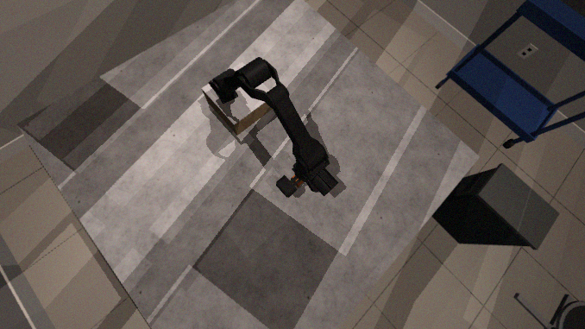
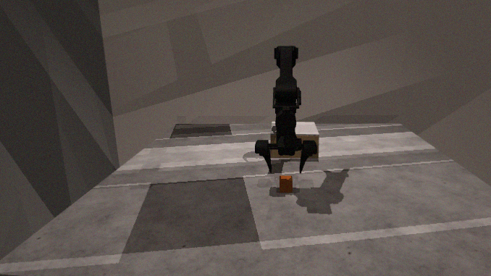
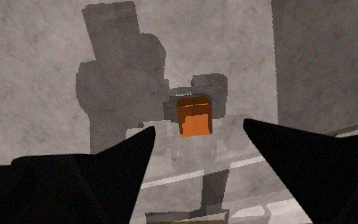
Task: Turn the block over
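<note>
The small orange block (image 1: pixel 300 182) (image 2: pixel 285 185) (image 3: pixel 196 124) rests on the table (image 1: pixel 367 92) (image 2: pixel 380 201) (image 3: pixel 40 75). Its top is bright orange and the side toward the exterior camera is darker. Tiny pale marks show along the block's upper edge in the wrist view; I cannot see a marked face plainly. My gripper (image 2: pixel 285 172) (image 3: pixel 198 126) is open and empty, pointing down. Its fingertips are above the block, one to each side of it in the exterior view. In the top view the gripper partly hides the block.
A box with a white top and tan sides (image 1: pixel 251 118) (image 2: pixel 308 146) stands under the arm's base, behind the block in the exterior view. Arm shadows lie around the block. A blue cart (image 1: pixel 502 92) and a dark bin (image 1: pixel 518 209) stand on the floor beyond the table.
</note>
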`<state>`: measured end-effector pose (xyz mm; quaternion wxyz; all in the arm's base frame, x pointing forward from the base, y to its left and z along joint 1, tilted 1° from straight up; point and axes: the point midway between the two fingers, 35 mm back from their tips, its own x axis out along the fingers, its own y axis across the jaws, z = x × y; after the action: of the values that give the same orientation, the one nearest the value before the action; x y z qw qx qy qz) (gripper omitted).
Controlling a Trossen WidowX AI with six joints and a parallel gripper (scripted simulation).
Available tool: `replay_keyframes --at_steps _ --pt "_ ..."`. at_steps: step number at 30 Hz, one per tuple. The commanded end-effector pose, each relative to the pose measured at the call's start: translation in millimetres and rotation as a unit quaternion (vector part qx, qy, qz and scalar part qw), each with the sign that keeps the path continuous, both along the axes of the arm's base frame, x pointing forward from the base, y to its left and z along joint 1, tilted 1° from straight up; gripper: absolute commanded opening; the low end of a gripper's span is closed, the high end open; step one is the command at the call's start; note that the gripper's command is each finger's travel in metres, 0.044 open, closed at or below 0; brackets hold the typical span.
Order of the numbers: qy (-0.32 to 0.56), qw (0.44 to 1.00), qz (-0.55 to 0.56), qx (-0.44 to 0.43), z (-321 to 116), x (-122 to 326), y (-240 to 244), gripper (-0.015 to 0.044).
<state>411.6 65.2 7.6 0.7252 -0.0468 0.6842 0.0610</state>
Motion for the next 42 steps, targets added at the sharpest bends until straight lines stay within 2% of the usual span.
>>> replay_keyframes --at_steps 1,21,30,42 --pt "0.006 1.000 0.003 -0.001 -8.9 -1.6 0.0 0.0440" --pt "0.006 1.000 0.003 -0.001 -37.5 -0.7 0.6 0.0440" --pt "0.006 1.000 0.003 -0.001 -37.5 -0.7 0.6 0.0204" --pt "0.006 1.000 0.003 -0.001 -37.5 -0.7 0.6 0.0124"
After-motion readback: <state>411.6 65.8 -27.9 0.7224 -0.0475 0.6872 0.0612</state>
